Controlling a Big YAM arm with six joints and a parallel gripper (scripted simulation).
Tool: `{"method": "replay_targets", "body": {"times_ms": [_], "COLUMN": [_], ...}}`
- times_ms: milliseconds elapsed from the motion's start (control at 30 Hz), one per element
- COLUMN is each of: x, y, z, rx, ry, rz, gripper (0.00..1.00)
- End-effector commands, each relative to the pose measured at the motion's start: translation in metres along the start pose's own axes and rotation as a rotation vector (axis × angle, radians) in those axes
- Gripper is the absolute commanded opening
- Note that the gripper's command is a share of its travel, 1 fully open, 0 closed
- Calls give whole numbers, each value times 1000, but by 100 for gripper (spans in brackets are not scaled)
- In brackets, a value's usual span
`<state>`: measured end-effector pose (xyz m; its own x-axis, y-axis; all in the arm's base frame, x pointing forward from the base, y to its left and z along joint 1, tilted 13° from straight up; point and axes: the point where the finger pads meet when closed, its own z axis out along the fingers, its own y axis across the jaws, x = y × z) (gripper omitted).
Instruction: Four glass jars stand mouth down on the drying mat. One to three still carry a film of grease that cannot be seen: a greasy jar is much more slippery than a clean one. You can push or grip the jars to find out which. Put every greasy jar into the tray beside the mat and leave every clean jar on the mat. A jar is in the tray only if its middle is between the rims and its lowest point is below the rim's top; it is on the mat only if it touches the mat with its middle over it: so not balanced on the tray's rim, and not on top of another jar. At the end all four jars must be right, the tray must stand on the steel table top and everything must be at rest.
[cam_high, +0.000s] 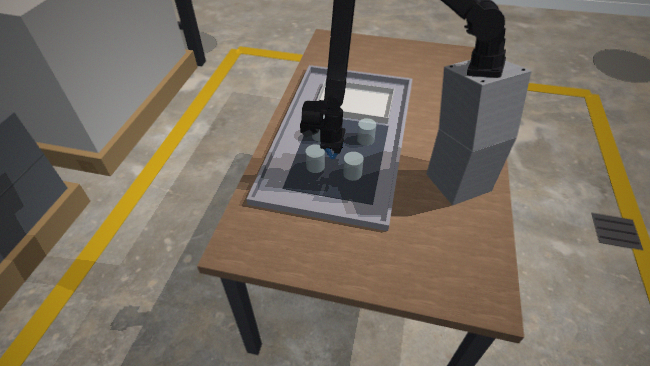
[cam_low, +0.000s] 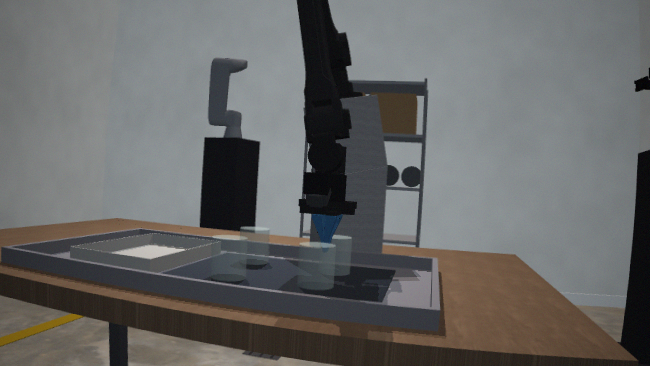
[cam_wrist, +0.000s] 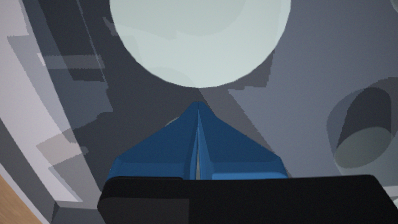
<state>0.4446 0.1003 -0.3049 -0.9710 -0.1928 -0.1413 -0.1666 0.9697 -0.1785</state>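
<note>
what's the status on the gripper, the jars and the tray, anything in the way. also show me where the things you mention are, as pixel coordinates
gripper (cam_high: 332, 153) (cam_low: 325, 249) (cam_wrist: 198, 110) shut, nothing held; four jars on the drying mat (cam_high: 327, 187) (cam_low: 370, 292), none in tray (cam_high: 367, 102) (cam_low: 150, 251); nothing seen inside tray

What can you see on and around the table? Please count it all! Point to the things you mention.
Glass jars (cam_high: 353, 166) (cam_low: 316, 266) (cam_wrist: 200, 45): four, pale see-through green, on the mat
Drying mat (cam_high: 350, 193) (cam_low: 370, 288): one, dark, beside the white-floored tray
Tray (cam_high: 357, 103) (cam_low: 150, 264): one, pale, inside the big rim
Big rim (cam_high: 320, 216) (cam_low: 250, 295): one, grey, on the table
Table (cam_high: 360, 270) (cam_low: 492, 290): one, brown wood
Shelf unit (cam_low: 425, 115): one, grey, by the wall
Floor tape (cam_high: 150, 165) (cam_low: 40, 330): yellow, lines around the table
Arm (cam_high: 340, 50) (cam_low: 320, 75): one, black, above the jars
Gripper (cam_high: 332, 156) (cam_low: 326, 249) (cam_wrist: 198, 110): one, blue fingers, shut
</note>
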Motion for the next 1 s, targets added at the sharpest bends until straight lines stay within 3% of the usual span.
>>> {"method": "replay_targets", "body": {"times_ms": [0,967], "x": [-3,-6], "y": [-4,-4], "z": [2,2], "rx": [3,3], "ry": [6,6], "rz": [1,1], "gripper": [0,0]}}
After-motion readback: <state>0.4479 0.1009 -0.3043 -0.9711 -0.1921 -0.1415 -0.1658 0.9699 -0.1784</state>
